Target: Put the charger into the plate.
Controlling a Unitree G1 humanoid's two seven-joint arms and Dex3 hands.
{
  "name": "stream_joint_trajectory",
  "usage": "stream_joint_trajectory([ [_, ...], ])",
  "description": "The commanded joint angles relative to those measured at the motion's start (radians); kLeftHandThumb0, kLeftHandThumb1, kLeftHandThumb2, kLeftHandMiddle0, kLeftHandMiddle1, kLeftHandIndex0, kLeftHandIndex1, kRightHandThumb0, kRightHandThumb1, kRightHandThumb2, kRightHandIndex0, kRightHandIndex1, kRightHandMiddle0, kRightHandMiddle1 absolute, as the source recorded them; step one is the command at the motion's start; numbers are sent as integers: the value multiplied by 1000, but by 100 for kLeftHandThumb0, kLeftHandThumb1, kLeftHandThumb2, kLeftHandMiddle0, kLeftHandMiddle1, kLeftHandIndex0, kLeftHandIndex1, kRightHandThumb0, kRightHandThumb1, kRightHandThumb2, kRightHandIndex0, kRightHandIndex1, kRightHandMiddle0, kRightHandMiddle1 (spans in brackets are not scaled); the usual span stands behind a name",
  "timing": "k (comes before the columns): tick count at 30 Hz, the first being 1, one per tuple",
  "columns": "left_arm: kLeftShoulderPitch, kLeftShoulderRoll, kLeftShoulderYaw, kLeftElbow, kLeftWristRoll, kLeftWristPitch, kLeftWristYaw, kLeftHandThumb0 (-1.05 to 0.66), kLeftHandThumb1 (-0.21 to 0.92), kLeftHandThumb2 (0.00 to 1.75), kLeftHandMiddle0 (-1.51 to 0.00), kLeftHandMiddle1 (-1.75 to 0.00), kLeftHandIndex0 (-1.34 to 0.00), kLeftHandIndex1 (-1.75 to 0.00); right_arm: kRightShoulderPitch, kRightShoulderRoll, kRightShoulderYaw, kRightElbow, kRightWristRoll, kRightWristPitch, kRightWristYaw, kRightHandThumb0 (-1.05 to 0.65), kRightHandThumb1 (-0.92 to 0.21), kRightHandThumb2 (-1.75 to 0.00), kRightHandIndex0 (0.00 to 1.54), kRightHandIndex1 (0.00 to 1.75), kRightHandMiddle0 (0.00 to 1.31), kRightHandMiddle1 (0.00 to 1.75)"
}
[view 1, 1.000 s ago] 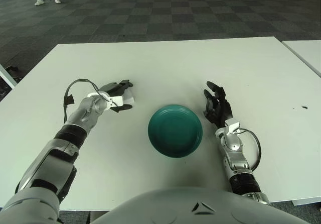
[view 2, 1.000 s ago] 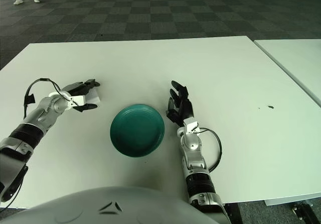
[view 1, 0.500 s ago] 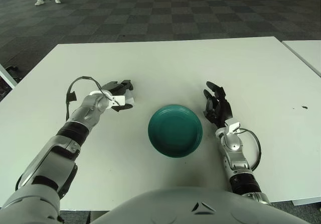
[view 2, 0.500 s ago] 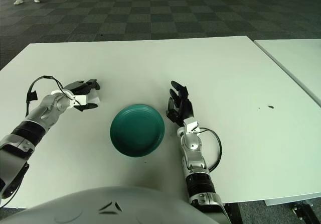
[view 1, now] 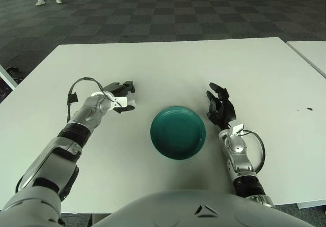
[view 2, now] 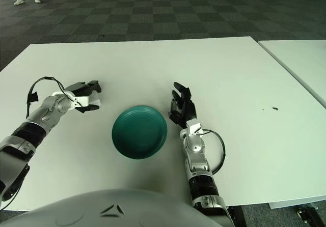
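Two slim arms in silver-grey metal with black bands at the joints. Black three-finger left hand on a white wrist plate; thin black cable looping up from the forearm behind it. Black-fingered right hand, white block at its wrist, silver forearm below, black cable curling in a loop beside it, dark cuff nearer the elbow. Pale grey rounded torso shell along the bottom edge, small dark angular mark at its centre.
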Motion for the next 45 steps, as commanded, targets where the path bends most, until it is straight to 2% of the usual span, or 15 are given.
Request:
stream_joint_trajectory([
  [1,32,-4,-36,54,15,5,-41,-96,92,62,-30,-74,-3,-145,132,4,2,118,1,112,2,-69,-92,-87,38,1,0,71],
  [3,31,-4,-38,56,16,1,-40,-94,92,58,-28,-84,-3,-149,132,4,2,118,2,113,2,-69,-92,-87,38,1,0,70],
  [4,30,-3,-39,57,16,-1,-39,-91,92,56,-26,-95,-3,-151,132,4,2,118,2,114,3,-69,-92,-87,38,1,0,70],
  [5,31,-3,-41,57,19,-6,-33,-87,92,52,-22,-113,-3,-155,134,4,1,114,3,116,4,-69,-92,-87,38,1,0,70],
  [6,31,-2,-43,57,20,-11,-29,-80,90,50,-27,-135,-4,-162,135,3,1,112,4,117,4,-69,-92,-87,38,1,0,70],
  [7,30,-2,-44,59,22,-17,-22,-77,89,49,-29,-143,-5,-164,136,3,1,110,5,117,5,-69,-92,-87,38,1,0,70],
  [8,30,-2,-46,61,24,-22,-17,-63,84,58,-36,-154,-15,-167,136,3,1,109,5,118,5,-68,-92,-87,38,1,0,70],
  [9,26,-3,-48,70,28,-32,-4,-58,81,62,-39,-158,-18,-168,136,2,0,109,6,118,5,-68,-92,-87,38,1,0,70],
  [10,24,-4,-49,77,30,-40,6,-38,65,85,-46,-164,-26,-167,136,2,0,109,6,119,5,-68,-92,-87,38,1,0,70],
  [11,21,-5,-52,85,34,-51,22,-24,53,100,-52,-168,-31,-167,136,1,0,109,7,119,5,-68,-92,-87,38,1,0,70],
  [14,17,-8,-54,101,38,-70,49,-8,36,125,-59,-170,-40,-172,135,-1,-1,109,7,121,5,-68,-92,-87,38,1,0,70],
  [17,13,-15,-49,121,32,-84,77,-3,28,134,-65,-167,-45,-174,135,0,-4,110,8,122,2,-67,-92,-87,39,1,0,71],
  [26,24,-29,-21,118,4,-78,136,0,23,138,-69,-163,-48,-175,128,-1,-10,121,8,115,-3,-67,-92,-87,39,1,0,72],
  [35,24,-34,-11,107,-10,-59,131,0,20,145,-68,-172,-50,-175,117,-2,-19,137,12,109,-1,-68,-92,-87,39,1,0,73],
  [45,39,-18,4,39,-22,-36,97,0,20,145,-68,-172,-49,-175,108,0,-27,144,15,114,1,-68,-92,-87,39,0,0,74],
])
